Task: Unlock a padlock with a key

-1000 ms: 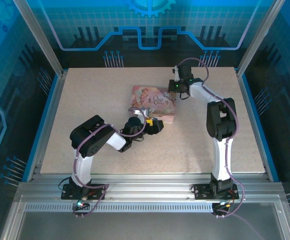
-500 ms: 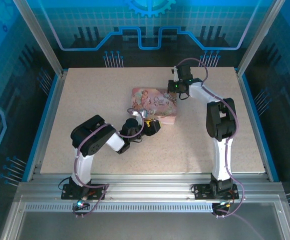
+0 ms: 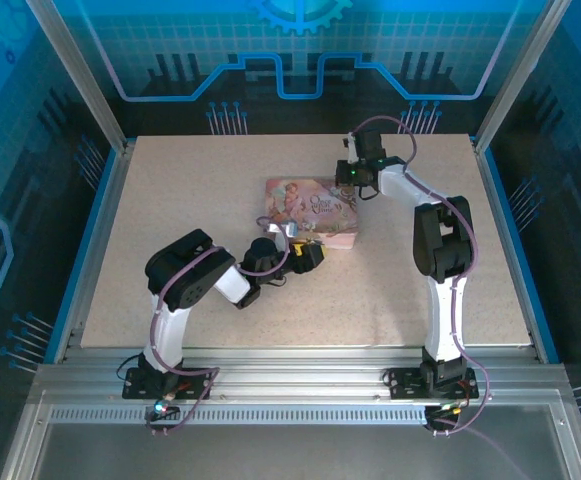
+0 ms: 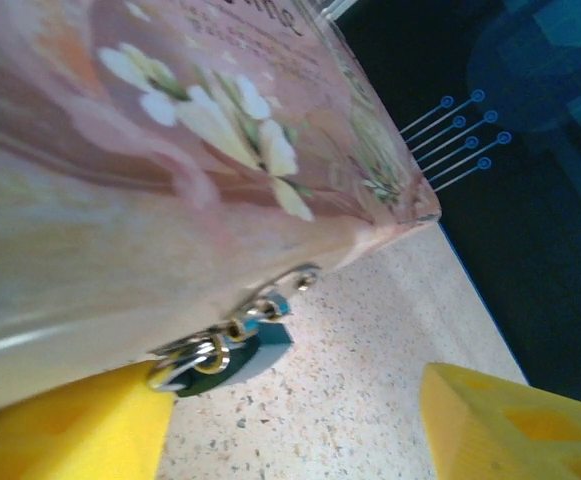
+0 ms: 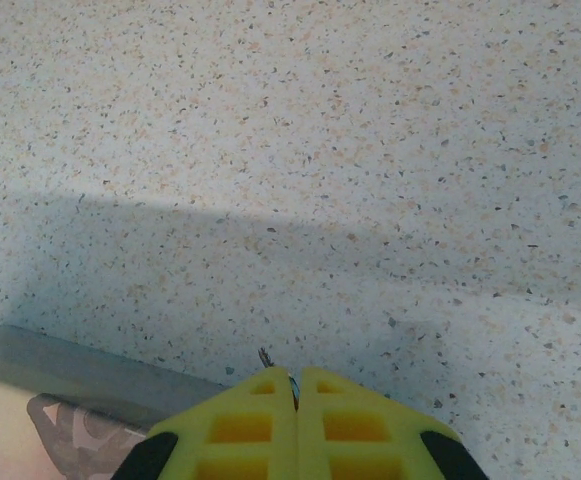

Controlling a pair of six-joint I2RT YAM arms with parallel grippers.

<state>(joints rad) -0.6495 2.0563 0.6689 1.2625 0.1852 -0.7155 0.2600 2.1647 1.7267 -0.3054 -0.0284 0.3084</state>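
Two grippers are crowding one pink box [image 3: 308, 207], which is sitting about mid-table with its picture-printed face pointing up. It's looking shut, so what's inside can't be told. The padlock [image 4: 215, 350] is hanging low at the box's near side. It's a little clump of silvery rings with a dark bit behind, dangling right by the tabletop. Whether it's actually touching the table is too close to call.

The left gripper [image 4: 292, 405] is sitting at that near side with its jaws standing wide. Its yellow fingers [image 4: 60, 430] are flanking the padlock, one right up against the ring end and the other well off to the side. Nothing is being squeezed between them.

The right gripper [image 5: 295, 388] is hovering low over the table just past the box's far right corner. Its jaws are pressed together, and the key [image 5: 266, 356] is poking out from between the tips as a thin dark sliver, so it's being pinched there. Key and padlock are sitting on opposite sides of the box, well apart.

The table [image 3: 180, 190] is a pale speckled slab with tiny dark flecks, and a soft grey shadow is lying across it in the right wrist view. Blue panels [image 3: 300, 60] with lighter line patterns are walling the space in. A silver metal frame [image 3: 290, 385] is running along the near edge.
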